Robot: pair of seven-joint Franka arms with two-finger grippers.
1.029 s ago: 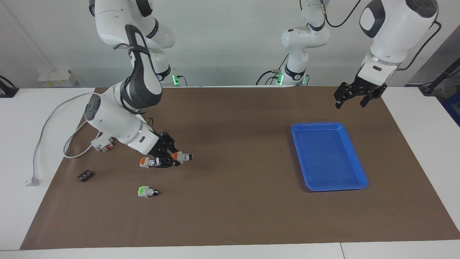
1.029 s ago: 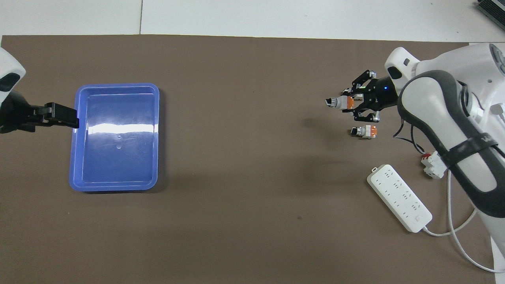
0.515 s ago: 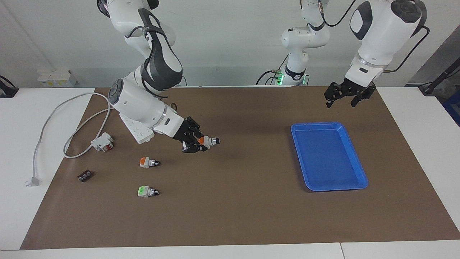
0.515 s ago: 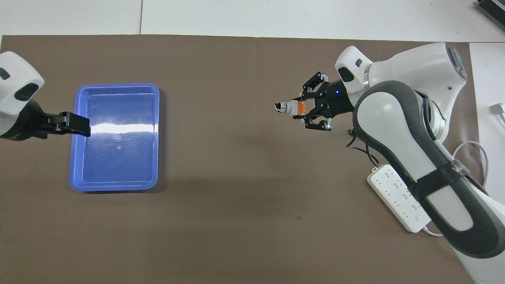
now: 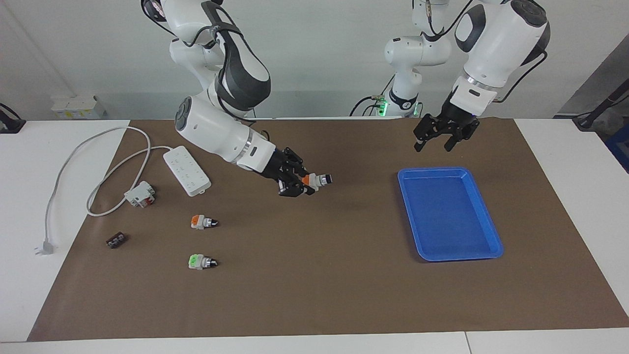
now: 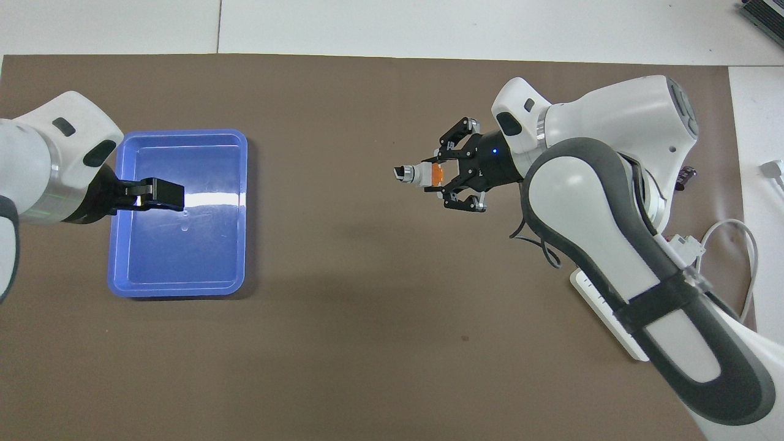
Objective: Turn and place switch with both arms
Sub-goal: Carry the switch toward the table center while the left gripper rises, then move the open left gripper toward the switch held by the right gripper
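A switch (image 5: 318, 180) (image 6: 418, 174) with an orange face, silver collar and black knob is held in the air over the brown mat, knob pointing toward the left arm's end. My right gripper (image 5: 305, 183) (image 6: 438, 175) is shut on its body. Two more switches lie on the mat toward the right arm's end: an orange-faced one (image 5: 202, 222) and a green-faced one (image 5: 201, 261), farther from the robots. My left gripper (image 5: 433, 145) (image 6: 174, 195) hangs open and empty; from above it covers part of the blue tray (image 5: 448, 216) (image 6: 184, 257).
A long white power strip (image 5: 186, 170) with its cord, a white-and-red clip block (image 5: 140, 193) and a small dark block (image 5: 117, 240) lie at the right arm's end. The blue tray holds nothing. Brown mat (image 5: 314, 275) covers the table.
My right gripper has lifted the switch off the mat and carried it toward the table's middle. My left gripper has swung in over the tray, still open.
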